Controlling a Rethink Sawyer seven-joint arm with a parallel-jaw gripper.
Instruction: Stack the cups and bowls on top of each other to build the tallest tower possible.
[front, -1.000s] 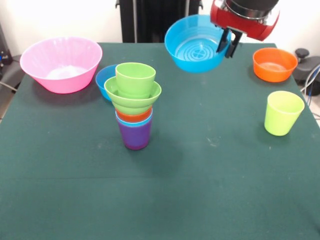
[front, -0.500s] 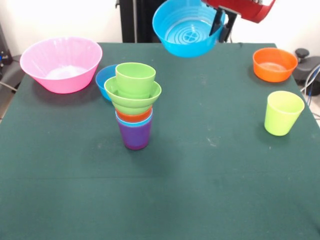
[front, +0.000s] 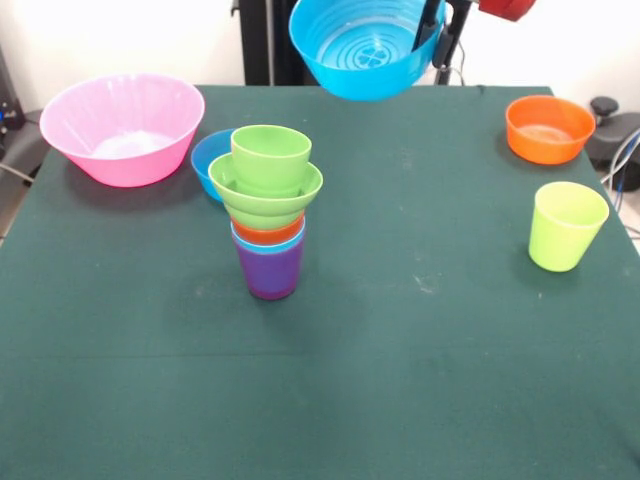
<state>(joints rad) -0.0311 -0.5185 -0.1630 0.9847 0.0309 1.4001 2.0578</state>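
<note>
The tower (front: 268, 215) stands mid-table: a purple cup (front: 270, 272) at the base, then light blue and orange cups, a green bowl (front: 265, 195) and a green cup (front: 271, 158) on top. High at the picture's top hangs a blue bowl (front: 362, 45), tilted so its inside shows, with my gripper (front: 440, 28) shut on its right rim. It is up and to the right of the tower. A yellow-green cup (front: 566, 226) stands at the right, an orange bowl (front: 548, 128) beyond it. A second blue bowl (front: 213, 156) peeks from behind the tower.
A large translucent pink bowl (front: 123, 128) sits at the far left corner of the dark green table (front: 400, 350). Cables and dark gear lie off the table's right edge.
The gripper has lifted the blue bowl higher and carried it left, towards the space above the tower. Everything on the table stayed put.
</note>
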